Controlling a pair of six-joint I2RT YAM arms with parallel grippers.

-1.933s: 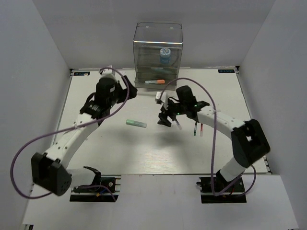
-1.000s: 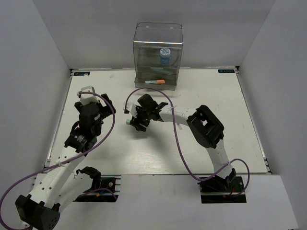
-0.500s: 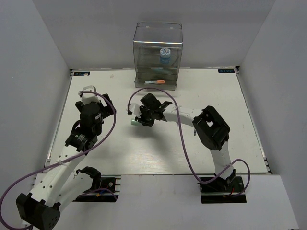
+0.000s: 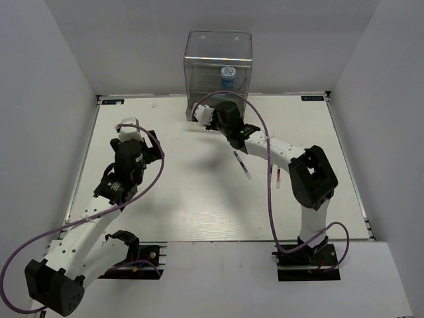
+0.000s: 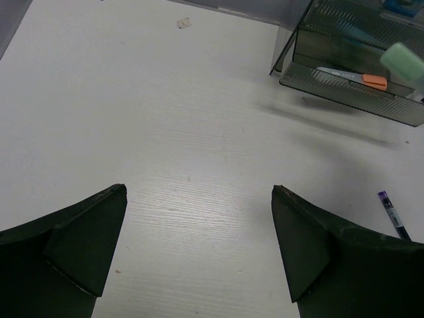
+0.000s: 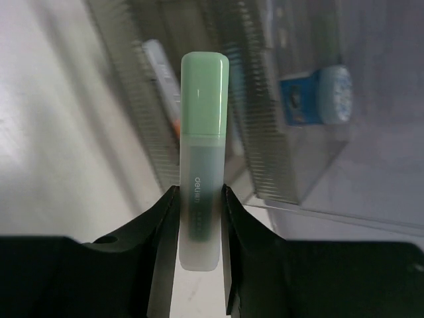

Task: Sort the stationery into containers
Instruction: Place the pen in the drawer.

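My right gripper (image 6: 199, 193) is shut on a chunky pale-green marker (image 6: 203, 132), held off the table with its cap towards the clear organiser (image 4: 218, 50). In the top view this gripper (image 4: 213, 119) sits right at the front of the organiser's drawers. A blue-and-white jar stands in the see-through top compartment. An orange-capped marker (image 5: 358, 78) rests in a pulled-out lower drawer. A thin purple pen (image 4: 241, 163) lies on the table, with two more thin pens (image 4: 274, 176) to its right. My left gripper (image 5: 199, 245) is open over bare table, holding nothing.
White walls close in the table (image 4: 165, 199) on three sides. A small scrap (image 5: 183, 23) lies near the back edge, left of the organiser. The purple cable of the right arm (image 4: 265, 199) loops above the table's right half.
My right gripper shut on the green marker in the middle of the table, lifted it and carried it back to the organiser's front. The left arm has moved a short way to the left.
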